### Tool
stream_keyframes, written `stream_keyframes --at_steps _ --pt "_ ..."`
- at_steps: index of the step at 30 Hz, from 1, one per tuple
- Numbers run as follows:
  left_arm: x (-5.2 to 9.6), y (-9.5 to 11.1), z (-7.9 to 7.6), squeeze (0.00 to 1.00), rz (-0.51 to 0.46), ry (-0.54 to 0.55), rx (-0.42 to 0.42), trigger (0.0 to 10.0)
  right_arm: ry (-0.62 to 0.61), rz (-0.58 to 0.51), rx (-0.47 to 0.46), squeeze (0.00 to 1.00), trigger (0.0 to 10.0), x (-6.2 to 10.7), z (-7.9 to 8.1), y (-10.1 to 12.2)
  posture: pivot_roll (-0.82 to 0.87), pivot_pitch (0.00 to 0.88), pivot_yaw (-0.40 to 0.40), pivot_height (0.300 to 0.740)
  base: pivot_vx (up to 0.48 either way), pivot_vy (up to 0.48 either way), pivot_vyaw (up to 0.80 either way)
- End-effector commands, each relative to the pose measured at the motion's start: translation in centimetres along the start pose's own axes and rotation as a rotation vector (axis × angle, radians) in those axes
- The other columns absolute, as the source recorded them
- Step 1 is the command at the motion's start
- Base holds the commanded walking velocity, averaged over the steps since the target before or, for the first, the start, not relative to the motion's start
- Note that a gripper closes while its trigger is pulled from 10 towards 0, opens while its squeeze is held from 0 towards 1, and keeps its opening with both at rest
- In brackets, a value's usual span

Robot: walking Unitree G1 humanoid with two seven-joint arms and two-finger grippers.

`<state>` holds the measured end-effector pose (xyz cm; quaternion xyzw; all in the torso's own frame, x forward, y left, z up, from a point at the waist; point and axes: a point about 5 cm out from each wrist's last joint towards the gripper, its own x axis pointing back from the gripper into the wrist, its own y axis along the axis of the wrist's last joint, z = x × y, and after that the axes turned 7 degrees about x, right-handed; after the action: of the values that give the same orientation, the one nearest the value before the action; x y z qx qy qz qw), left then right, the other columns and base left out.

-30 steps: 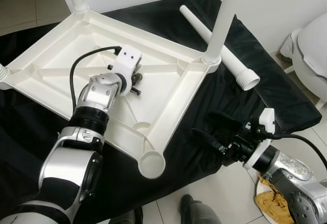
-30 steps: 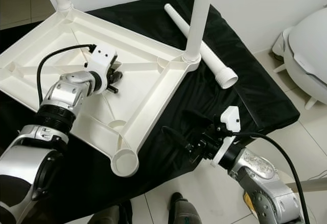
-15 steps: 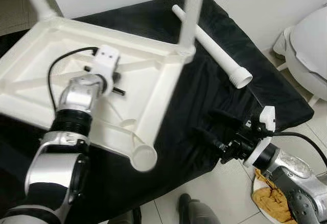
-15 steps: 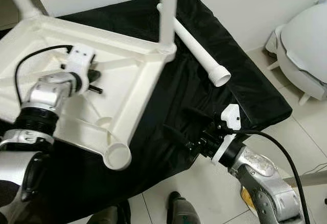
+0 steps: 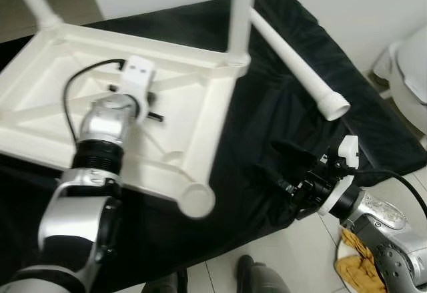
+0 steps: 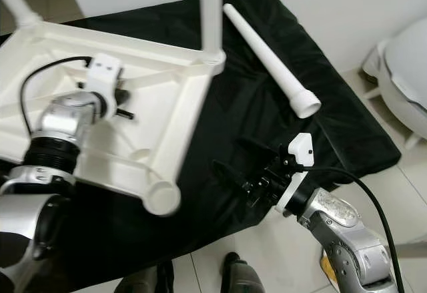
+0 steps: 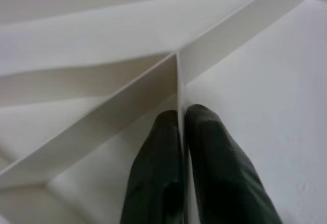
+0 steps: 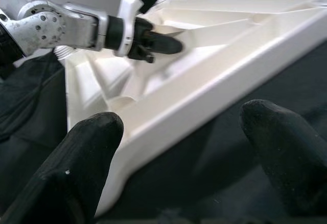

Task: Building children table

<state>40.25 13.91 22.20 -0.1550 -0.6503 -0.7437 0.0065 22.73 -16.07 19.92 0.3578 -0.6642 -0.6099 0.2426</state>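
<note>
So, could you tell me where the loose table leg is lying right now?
The loose table leg lies on the black cloth to the robot's right of the upturned tabletop, beyond the open right gripper.

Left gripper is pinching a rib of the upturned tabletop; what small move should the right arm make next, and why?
Probably reach the open right gripper up to the loose leg: the tabletop has an empty corner socket, and the left gripper already steadies a rib.

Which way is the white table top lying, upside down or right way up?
Upside down: the table top shows its ribbed underside, and a fitted leg points upward.
</note>
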Motion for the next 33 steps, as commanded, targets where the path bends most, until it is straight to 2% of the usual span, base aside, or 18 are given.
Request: stream_keyframes --at_steps 1,3,4,5,8,10,12,14,17,20,24,26,27,28,30,31,33 --pt "0.1 0.9 0.3 1.0 -0.068 0.132 0.004 10.0 -0.007 0.015 -0.007 0.0 10.0 0.1 0.2 -0.4 -0.09 0.202 0.073 0.74 0.0 0.0 0.0" --pt "0.0 1.0 0.0 1.0 -0.07 0.117 -0.007 10.0 -0.012 0.014 -0.007 0.0 10.0 0.1 0.2 -0.4 -0.09 0.202 0.073 0.74 0.0 0.0 0.0" --pt "0.0 1.2 -0.7 1.0 -0.079 0.073 -0.019 10.0 -0.024 0.012 -0.008 0.0 10.0 0.2 0.2 -0.4 -0.09 0.202 0.078 0.74 0.0 0.0 0.0" --pt "-0.1 1.5 -1.2 0.0 -0.093 0.066 -0.033 10.0 -0.042 0.007 -0.013 0.0 10.0 0.1 0.1 -0.4 -0.09 0.201 0.079 0.74 0.0 0.0 0.0" --pt "-0.2 2.2 -1.5 0.0 -0.12 0.088 -0.078 10.0 -0.071 -0.003 -0.018 0.0 10.0 0.1 0.0 -0.4 -0.09 0.201 0.079 0.74 0.0 0.0 0.0" --pt "-0.2 2.3 -1.4 0.0 -0.126 0.085 -0.068 10.0 -0.076 -0.006 -0.019 0.0 10.0 0.0 0.0 -0.4 -0.09 0.2 0.079 0.74 0.0 0.0 0.0" --pt "0.1 3.0 -1.2 0.0 -0.181 0.089 -0.109 10.0 -0.079 -0.01 -0.022 0.0 10.0 -0.1 0.1 -0.5 -0.09 0.198 0.077 0.74 0.0 0.0 0.0" --pt "0.2 3.1 -1.0 0.0 -0.19 0.085 -0.08 10.0 -0.08 -0.012 -0.024 0.0 10.0 -0.2 0.1 -0.5 -0.08 0.197 0.074 0.74 0.0 0.0 0.0" --pt "0.6 3.6 -0.9 0.0 -0.224 0.082 -0.086 10.0 -0.092 -0.018 -0.027 0.0 10.0 -0.4 -0.1 -0.5 -0.08 0.195 0.074 0.74 0.0 0.0 0.0" --pt "1.0 4.0 -0.9 0.0 -0.256 0.077 -0.068 10.0 -0.145 -0.03 -0.029 0.0 10.0 -0.8 -0.6 -0.5 -0.08 0.187 0.068 0.74 0.0 0.0 0.0" --pt "2.8 4.4 -1.2 0.0 -0.295 -0.103 -0.092 10.0 -0.349 -0.001 -0.001 0.0 10.0 -1.4 -2.6 -0.7 -0.07 0.18 0.062 0.74 0.0 0.0 0.0" --pt "3.3 4.4 -1.4 0.0 -0.292 -0.179 -0.077 10.0 -0.397 0.018 0.005 0.0 10.0 -1.5 -3.1 -0.9 -0.07 0.181 0.056 0.74 0.0 0.0 0.0" --pt "3.6 4.2 -1.7 0.0 -0.292 -0.239 -0.102 10.0 -0.414 0.029 0.009 0.0 10.0 -1.6 -3.4 -1.1 -0.06 0.181 0.055 0.74 0.0 0.0 0.0" --pt "3.6 4.2 -1.7 0.0 -0.292 -0.239 -0.102 10.0 -0.414 0.029 0.009 0.0 10.0 -1.6 -3.4 -1.1 -0.06 0.181 0.055 0.74 0.0 0.0 0.0" --pt "4.1 3.6 -2.0 0.0 -0.274 -0.351 -0.166 10.0 -0.442 0.061 0.03 0.0 10.0 -1.6 -4.0 -1.6 -0.06 0.184 0.052 0.74 0.0 0.0 0.0" --pt "4.2 3.3 -2.0 0.0 -0.25 -0.38 -0.199 10.0 -0.453 0.075 0.041 0.0 10.0 -1.6 -4.3 -1.8 -0.06 0.185 0.05 0.74 0.0 0.0 0.0" --pt "4.2 3.1 -1.9 0.0 -0.235 -0.394 -0.213 10.0 -0.462 0.084 0.048 0.0 10.0 -1.5 -4.5 -1.9 -0.06 0.185 0.05 0.74 0.0 0.0 0.0"
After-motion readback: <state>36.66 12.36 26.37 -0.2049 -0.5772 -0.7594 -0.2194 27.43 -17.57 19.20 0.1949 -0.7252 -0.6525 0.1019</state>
